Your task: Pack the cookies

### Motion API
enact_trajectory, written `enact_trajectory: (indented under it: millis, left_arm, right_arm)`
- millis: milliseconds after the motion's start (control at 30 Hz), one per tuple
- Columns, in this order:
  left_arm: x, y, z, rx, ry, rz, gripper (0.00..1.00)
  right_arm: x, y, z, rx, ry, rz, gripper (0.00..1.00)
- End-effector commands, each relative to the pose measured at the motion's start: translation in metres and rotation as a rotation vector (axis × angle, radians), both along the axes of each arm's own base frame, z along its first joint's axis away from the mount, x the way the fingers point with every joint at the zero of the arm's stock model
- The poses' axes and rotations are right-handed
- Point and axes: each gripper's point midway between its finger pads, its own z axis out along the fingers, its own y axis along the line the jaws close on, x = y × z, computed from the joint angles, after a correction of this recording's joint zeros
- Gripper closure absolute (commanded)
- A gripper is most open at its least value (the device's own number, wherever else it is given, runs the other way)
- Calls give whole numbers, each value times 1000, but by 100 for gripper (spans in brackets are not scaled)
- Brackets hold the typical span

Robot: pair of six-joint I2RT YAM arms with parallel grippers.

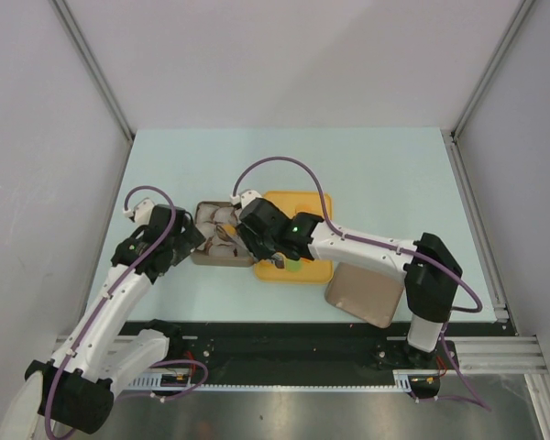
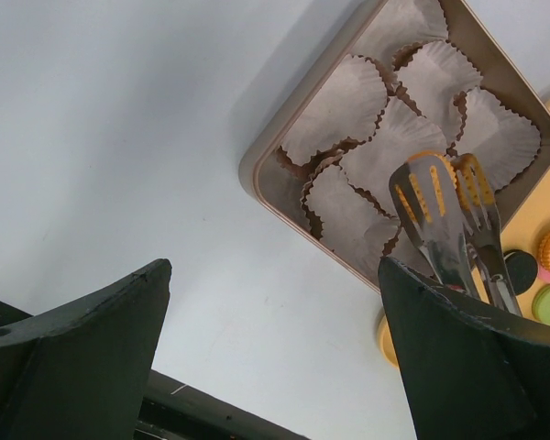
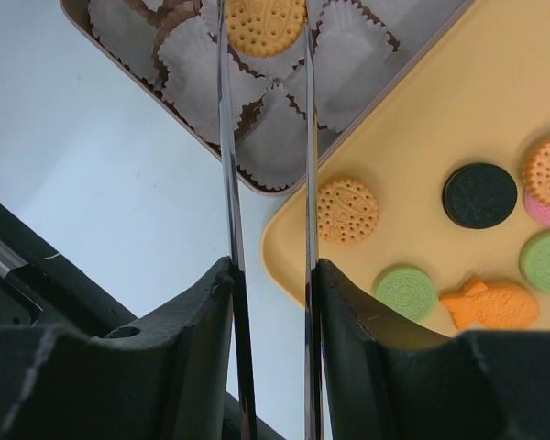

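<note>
The right claw (image 3: 270,307), black fingers partly closed, clamps slim metal tongs (image 3: 225,137). Their tips run off the top of the view, cutting off the round orange cookie (image 3: 264,20) pinched between them above white paper cups (image 3: 275,137) in a tan square tin (image 2: 257,179). More cookies (image 3: 347,209) lie right, on a yellow tray (image 3: 440,82) half hidden overhead by the arm (image 1: 367,246). The left claw (image 2: 273,275) gapes empty over the pale worktop (image 2: 119,110).

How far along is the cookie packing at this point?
Done: nothing visible; the paper cups in the tin look empty. In hand: the right arm's fingers clamp tongs gripping one orange cookie above the cups. To do: the other cookies lie on the yellow tray; the left arm's fingers stand open.
</note>
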Motion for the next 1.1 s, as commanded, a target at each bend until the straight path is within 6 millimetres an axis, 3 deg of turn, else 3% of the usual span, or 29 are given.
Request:
enact_trajectory:
  millis: [0, 567, 800, 900, 1067]
  left_arm:
    - [4, -2, 1, -21, -15, 5, 0]
    - [6, -2, 0, -14, -18, -1, 0]
    - [6, -2, -2, -13, -14, -4, 0]
    - [6, -2, -2, -11, -14, -3, 0]
    - [7, -1, -3, -5, -12, -3, 0]
  right_arm:
    - [4, 20, 17, 57, -25, 30, 100]
    - [22, 26, 7, 42, -38, -5, 100]
    - [29, 27, 7, 47, -44, -24, 83]
    - [31, 28, 4, 46, -43, -27, 81]
    - [32, 29, 4, 51, -44, -36, 66]
